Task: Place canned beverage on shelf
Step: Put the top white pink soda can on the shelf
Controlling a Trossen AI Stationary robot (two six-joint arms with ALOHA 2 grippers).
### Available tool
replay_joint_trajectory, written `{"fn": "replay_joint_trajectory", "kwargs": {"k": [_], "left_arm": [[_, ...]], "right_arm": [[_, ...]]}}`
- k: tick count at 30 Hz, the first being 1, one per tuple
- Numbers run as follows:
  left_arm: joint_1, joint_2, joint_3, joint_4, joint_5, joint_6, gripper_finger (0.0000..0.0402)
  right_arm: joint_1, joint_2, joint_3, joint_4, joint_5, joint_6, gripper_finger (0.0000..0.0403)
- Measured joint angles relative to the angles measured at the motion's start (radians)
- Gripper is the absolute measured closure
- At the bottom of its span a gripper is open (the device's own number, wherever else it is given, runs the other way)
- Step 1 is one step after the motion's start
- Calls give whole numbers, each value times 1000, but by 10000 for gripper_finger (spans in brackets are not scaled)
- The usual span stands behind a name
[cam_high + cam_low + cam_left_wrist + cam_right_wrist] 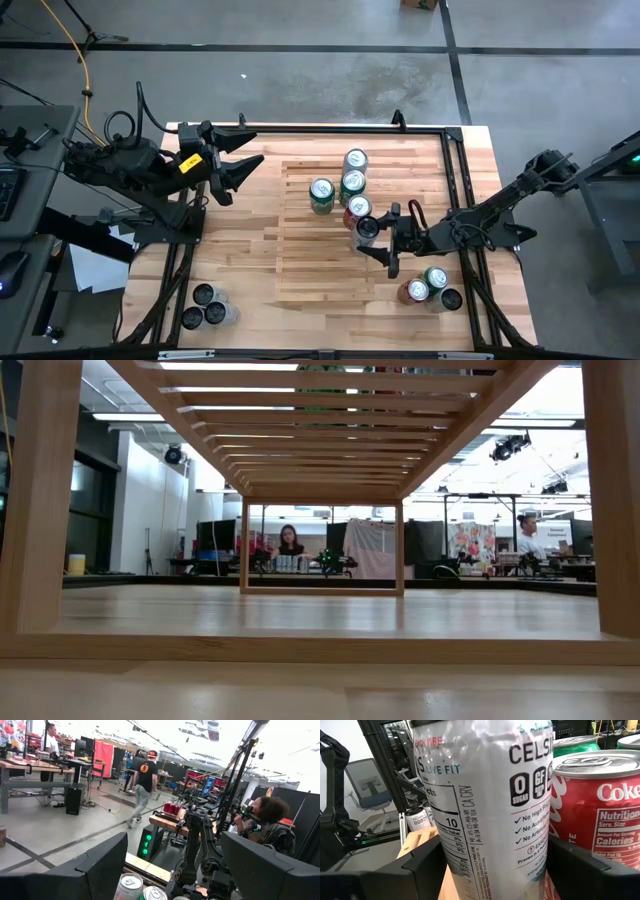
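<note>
From above, the right arm reaches in low from the table's right edge, elbow bent, and its gripper [378, 238] is clasped around a white can [367, 228] standing on the slatted shelf [300, 270], just beside a red can [358, 209] at the near end of a row of cans, while the left arm waits folded at the table's far left corner with its gripper [240, 160] spread wide. The low view looks under the shelf's slats [320, 400] into the room, with neither arm in sight. The right wrist view shows the dark fingers [427, 862] pressed on both sides of the white can [485, 805] with the red can [600, 815] just beside it, and the left wrist view shows its fingers [100, 870] parted, can tops [131, 882] beyond them.
</note>
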Motion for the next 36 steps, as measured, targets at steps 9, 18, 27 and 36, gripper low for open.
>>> {"fn": "replay_joint_trajectory", "kwargs": {"k": [9, 18, 27, 36], "left_arm": [[0, 0, 0, 0, 0, 0, 90], [0, 0, 0, 0, 0, 0, 90], [0, 0, 0, 0, 0, 0, 90], [0, 0, 0, 0, 0, 0, 90]], "right_arm": [[0, 0, 0, -2, 2, -42, 113], [0, 0, 0, 0, -6, -45, 56], [0, 0, 0, -3, -57, -45, 22], [0, 0, 0, -3, -82, -45, 22]]}}
